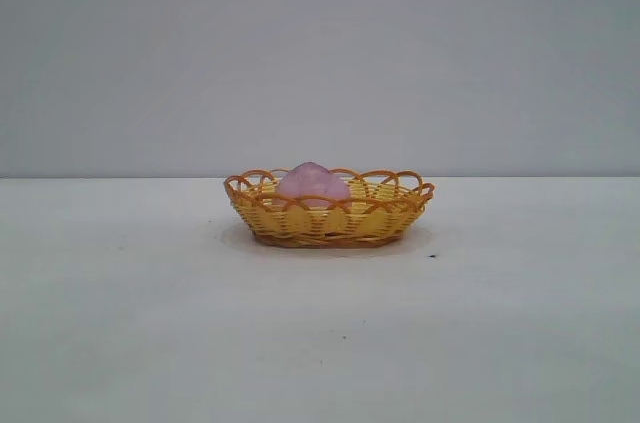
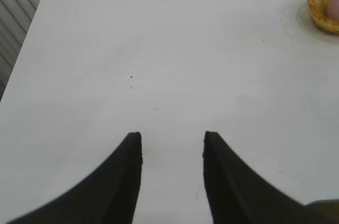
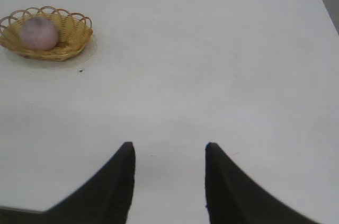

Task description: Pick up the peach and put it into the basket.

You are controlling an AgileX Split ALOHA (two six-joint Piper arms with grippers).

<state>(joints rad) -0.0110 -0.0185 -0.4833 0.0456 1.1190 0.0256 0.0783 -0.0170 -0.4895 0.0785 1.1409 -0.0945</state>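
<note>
Peach sitting inside the basket

Basket's mid-worktop; left gripper and right gripper hang well clear, fingers apart, holding nothing.

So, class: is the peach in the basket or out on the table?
In. The peach sits inside the basket, ringed by its looped rim; only its top shows above the rim from the front.

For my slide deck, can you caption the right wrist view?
Peach resting in the basket; open right pincer hovering apart.

Only the basket holding the peach interrupts the table.
</note>
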